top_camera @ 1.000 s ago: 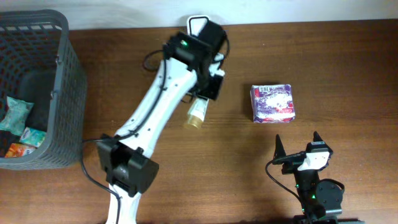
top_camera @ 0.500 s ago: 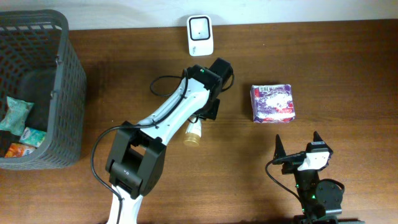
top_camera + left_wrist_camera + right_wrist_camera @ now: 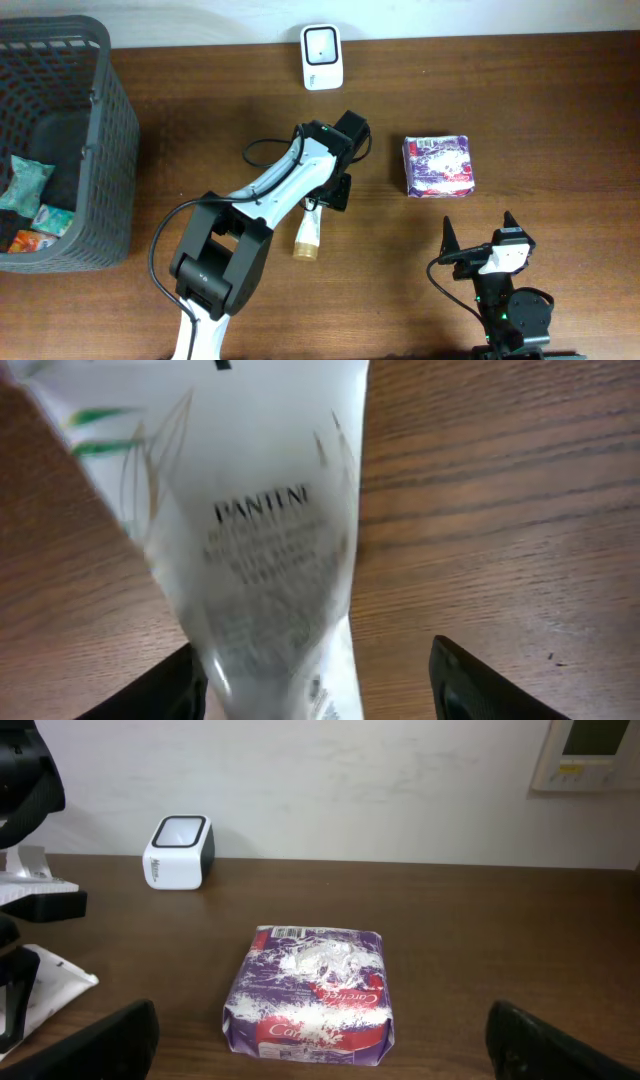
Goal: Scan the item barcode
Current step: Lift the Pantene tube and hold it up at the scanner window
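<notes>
Left gripper [image 3: 328, 197] is centre of the overhead frame, fingers [image 3: 175, 685] spread. White Pantene plastic tube [image 3: 309, 232] is tilted on the brown wooden table [image 3: 560, 90], its flat end between the fingers, not pinched. The finger at wrist-view lower right is clear of it. Cap end points toward bottom of frame. White box-shaped barcode scanner [image 3: 322, 43] top centre, well apart from tube. Right gripper [image 3: 478, 230] lower right, jaws wide, nothing in them. Purple wrapped pack [image 3: 438, 165] right of centre. Grey mesh basket [image 3: 110, 150] at left edge.
</notes>
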`<state>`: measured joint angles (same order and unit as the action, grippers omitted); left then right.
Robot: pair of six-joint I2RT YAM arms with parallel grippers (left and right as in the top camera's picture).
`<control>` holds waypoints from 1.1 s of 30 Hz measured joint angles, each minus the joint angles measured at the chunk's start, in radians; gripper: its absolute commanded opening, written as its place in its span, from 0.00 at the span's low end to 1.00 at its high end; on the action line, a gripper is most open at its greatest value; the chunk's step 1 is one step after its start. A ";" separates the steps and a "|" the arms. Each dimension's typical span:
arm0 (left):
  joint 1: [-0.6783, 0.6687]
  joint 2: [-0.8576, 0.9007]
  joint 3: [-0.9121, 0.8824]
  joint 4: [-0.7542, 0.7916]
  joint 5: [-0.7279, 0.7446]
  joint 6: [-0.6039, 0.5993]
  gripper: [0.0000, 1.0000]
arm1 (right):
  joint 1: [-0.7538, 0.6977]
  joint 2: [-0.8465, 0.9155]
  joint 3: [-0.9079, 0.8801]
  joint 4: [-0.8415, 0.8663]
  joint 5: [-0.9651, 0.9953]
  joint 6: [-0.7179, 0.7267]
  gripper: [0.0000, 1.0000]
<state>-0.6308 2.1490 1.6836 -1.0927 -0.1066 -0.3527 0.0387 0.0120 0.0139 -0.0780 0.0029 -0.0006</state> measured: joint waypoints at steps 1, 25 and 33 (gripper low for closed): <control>0.000 0.000 0.001 -0.011 0.002 0.000 0.68 | 0.000 0.000 0.000 0.000 0.000 0.000 0.99; 0.248 -0.002 -0.004 -0.137 0.507 0.314 0.90 | 0.000 0.000 0.000 0.000 0.000 0.000 0.99; 0.272 -0.003 -0.196 0.055 0.689 0.416 0.59 | 0.000 0.000 0.000 0.000 0.000 0.001 0.99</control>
<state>-0.3588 2.1464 1.4876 -1.0374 0.5823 0.0631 0.0387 0.0120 0.0139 -0.0784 0.0029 0.0002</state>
